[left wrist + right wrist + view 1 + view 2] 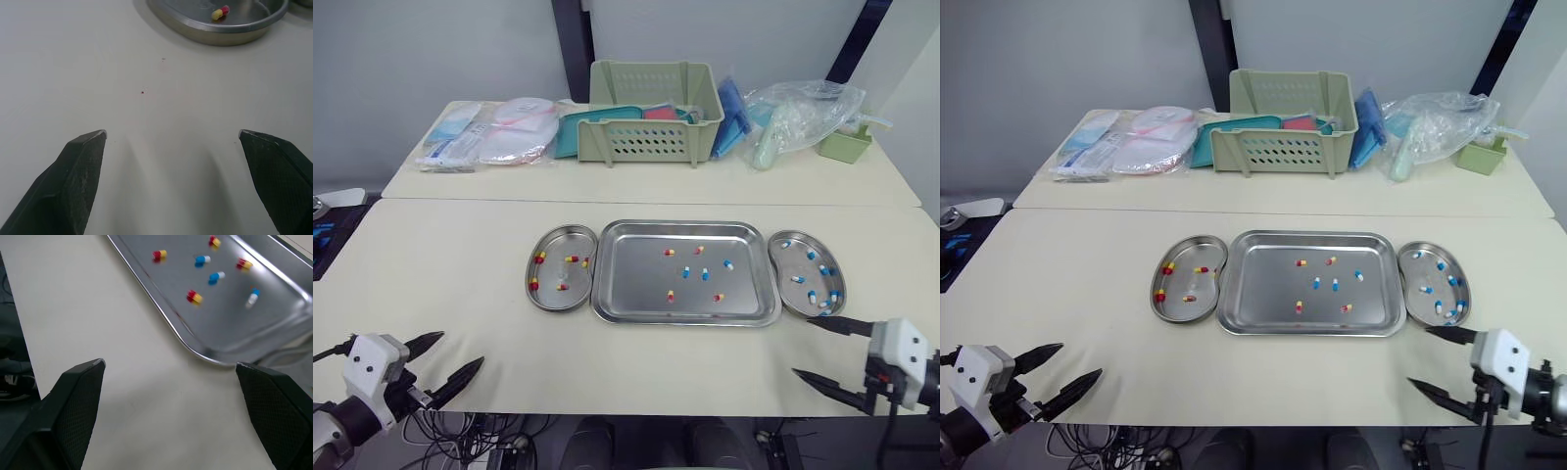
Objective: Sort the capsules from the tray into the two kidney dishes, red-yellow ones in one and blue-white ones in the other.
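you have both wide open, left gripper point(462, 349) on the red-yellow dish point(570, 240) side, right gripper point(801, 347) on the blue-white dish point(781, 264) side, so each can sort one colour.

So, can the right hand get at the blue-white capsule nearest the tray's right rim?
Probably yes. The right hand is open, near the tray's front right corner, and that blue-white capsule lies alone. Nothing stands between them; there is only the low rim to clear.
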Motion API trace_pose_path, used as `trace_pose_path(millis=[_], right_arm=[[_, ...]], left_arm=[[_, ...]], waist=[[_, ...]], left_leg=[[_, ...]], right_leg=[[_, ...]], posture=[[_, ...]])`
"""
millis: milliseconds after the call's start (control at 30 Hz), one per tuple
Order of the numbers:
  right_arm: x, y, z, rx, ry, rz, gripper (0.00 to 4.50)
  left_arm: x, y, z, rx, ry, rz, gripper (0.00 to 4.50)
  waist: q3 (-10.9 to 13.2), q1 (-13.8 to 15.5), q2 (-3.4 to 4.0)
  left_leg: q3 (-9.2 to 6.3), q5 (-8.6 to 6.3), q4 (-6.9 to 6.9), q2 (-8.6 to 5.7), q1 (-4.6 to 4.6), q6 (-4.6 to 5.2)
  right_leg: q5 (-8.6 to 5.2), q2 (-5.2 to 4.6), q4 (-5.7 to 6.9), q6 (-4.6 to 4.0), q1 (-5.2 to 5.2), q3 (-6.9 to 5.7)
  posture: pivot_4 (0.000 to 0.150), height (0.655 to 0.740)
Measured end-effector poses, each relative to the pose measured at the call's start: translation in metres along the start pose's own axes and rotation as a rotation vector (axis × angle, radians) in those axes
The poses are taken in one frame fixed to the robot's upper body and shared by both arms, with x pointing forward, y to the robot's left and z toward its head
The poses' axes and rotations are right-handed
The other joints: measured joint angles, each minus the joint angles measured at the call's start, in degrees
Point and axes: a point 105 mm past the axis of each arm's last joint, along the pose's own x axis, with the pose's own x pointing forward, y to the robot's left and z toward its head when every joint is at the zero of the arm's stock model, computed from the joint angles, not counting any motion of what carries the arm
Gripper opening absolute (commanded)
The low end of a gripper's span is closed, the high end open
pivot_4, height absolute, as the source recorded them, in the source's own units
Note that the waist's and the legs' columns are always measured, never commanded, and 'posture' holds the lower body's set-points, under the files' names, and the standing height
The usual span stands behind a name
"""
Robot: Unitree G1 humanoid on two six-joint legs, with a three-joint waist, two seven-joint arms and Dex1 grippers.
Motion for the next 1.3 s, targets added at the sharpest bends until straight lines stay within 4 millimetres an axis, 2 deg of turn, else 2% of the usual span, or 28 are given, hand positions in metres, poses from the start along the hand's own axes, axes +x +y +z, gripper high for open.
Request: trace_pose_path(millis=[133, 267, 333, 433, 567, 667, 733, 867, 1067, 1300], right_arm=[[0.008, 0.0, 0.002, 0.0, -0.024, 0.005, 4.49], [0.013, 0.001, 0.002, 0.033, -0.05, -0.01, 4.49], [0.014, 0.0, 0.003, 0.051, -0.06, -0.022, 4.49], [0.014, -0.001, 0.002, 0.074, -0.062, -0.044, 4.49], [0.015, 0.002, -0.001, 0.096, -0.054, -0.061, 4.49], [0.016, 0.004, 0.001, 0.1, -0.057, -0.065, 4.49], [0.018, 0.006, 0.003, 0.113, -0.058, -0.077, 4.5], [0.021, 0.01, 0.007, 0.122, -0.072, -0.086, 4.5], [0.025, 0.016, 0.007, 0.151, -0.077, -0.099, 4.5], [0.027, 0.018, 0.007, 0.168, -0.08, -0.122, 4.5]], left_arm=[[0.0, -0.01, 0.006, -0.014, -0.006, -0.034, 4.5], [0.01, -0.028, 0.038, 0.006, -0.083, -0.107, 4.5], [0.019, -0.038, 0.056, 0.018, -0.127, -0.147, 4.5], [0.038, -0.065, 0.085, 0.028, -0.184, -0.242, 4.5], [0.066, -0.095, 0.107, 0.039, -0.18, -0.328, 4.5], [0.081, -0.109, 0.116, 0.044, -0.174, -0.365, 4.5], [0.099, -0.122, 0.129, 0.038, -0.189, -0.402, 4.13], [0.123, -0.142, 0.134, 0.032, -0.154, -0.456, 3.03], [0.153, -0.161, 0.13, 0.08, -0.083, -0.526, 3.03], [0.169, -0.168, 0.133, 0.23, -0.066, -0.675, 3.03]], waist=[[0.0, 0.1, -0.02], [0.0, 0.2, -0.08], [0.0, 0.3, -0.07], [0.0, 0.3, -0.07], [-0.1, 0.2, -0.02], [-0.1, 0.2, -0.02], [0.0, 0.2, -0.02], [-0.1, 0.1, -0.03], [0.0, 0.2, -0.04], [0.0, 0.2, -0.04]], left_leg=[[-0.02, 0.0, 0.0, 0.0, -0.01, 0.0], [-0.03, 0.0, 0.02, -0.01, -0.01, 0.0], [-0.03, 0.0, 0.03, -0.02, 0.0, 0.0], [-0.04, 0.0, 0.03, -0.02, 0.0, 0.0], [-0.06, 0.0, 0.04, -0.02, 0.02, 0.0], [-0.06, 0.0, 0.04, -0.03, 0.01, 0.0], [-0.08, 0.01, 0.07, -0.04, 0.0, 0.0], [-0.06, 0.01, 0.05, -0.05, 0.0, 0.0], [-0.09, 0.01, 0.07, -0.06, -0.01, -0.01], [-0.07, 0.02, 0.07, -0.07, -0.02, -0.01]], right_leg=[[0.0, 0.0, 0.0, 0.0, 0.0, -0.02], [0.0, -0.01, -0.01, 0.0, 0.03, -0.02], [0.0, -0.01, 0.0, 0.0, 0.04, -0.02], [0.0, -0.01, 0.0, 0.0, 0.04, -0.02], [0.0, 0.0, 0.04, 0.0, 0.04, -0.02], [0.0, 0.01, 0.05, 0.0, 0.04, -0.02], [0.01, 0.01, 0.06, 0.01, 0.04, -0.05], [0.0, 0.02, 0.04, 0.01, 0.02, -0.03], [0.01, 0.03, 0.06, 0.01, 0.02, -0.05], [0.01, 0.02, 0.05, 0.01, 0.02, -0.05]], posture=[[0.15, 0.74], [0.15, 0.74], [0.15, 0.74], [0.15, 0.74], [0.15, 0.74], [0.15, 0.74], [0.15, 0.74], [0.15, 0.74], [0.15, 0.74], [0.15, 0.74]])
